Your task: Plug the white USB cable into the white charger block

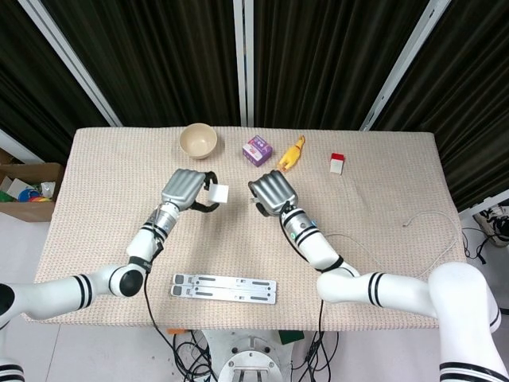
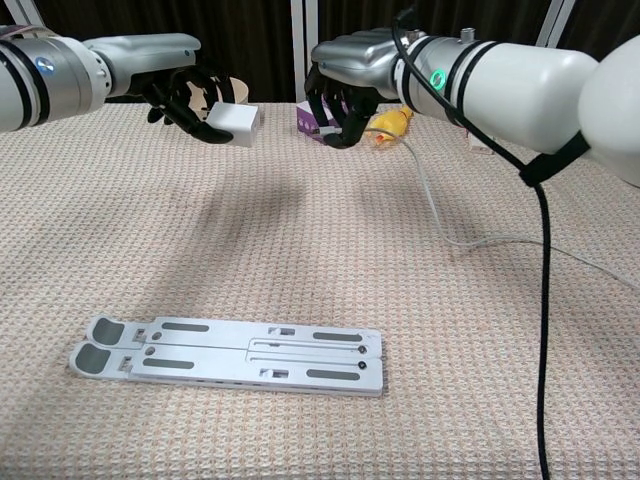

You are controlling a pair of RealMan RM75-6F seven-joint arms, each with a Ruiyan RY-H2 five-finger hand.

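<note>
The left hand's [image 2: 185, 95] dark fingers [image 2: 170, 108] curl round the charger [image 2: 234, 123], a small white block held up off the table [image 1: 103, 207], its free end facing the other hand. From the head view the same charger [image 1: 219, 192] pokes out of the left hand [image 1: 184, 189] toward the middle of the table. Just across a small gap the right hand [image 2: 345, 80] hangs at about the same height, its fingers [image 2: 335, 118] bunched in and pointing down. The cable [image 2: 440, 215] runs from under those fingers, drops to the table and trails off to the right; I cannot make out the plug itself, so how it is pinched is hard to say, but the cord clearly comes out of that hand. In the head view the right hand [image 1: 272, 193] sits near the table's centre, and the thin cable [image 1: 433, 231] loops out by the right edge.

Going across the back of the table there is a bowl [image 1: 198, 141], a purple box [image 1: 258, 150], a yellow rubber chicken [image 1: 292, 154] and a small red-and-white box [image 1: 338, 163]. At the front, near the robot, a flat grey stand [image 2: 228, 354] lies folded on the cloth, well apart from both hands.
</note>
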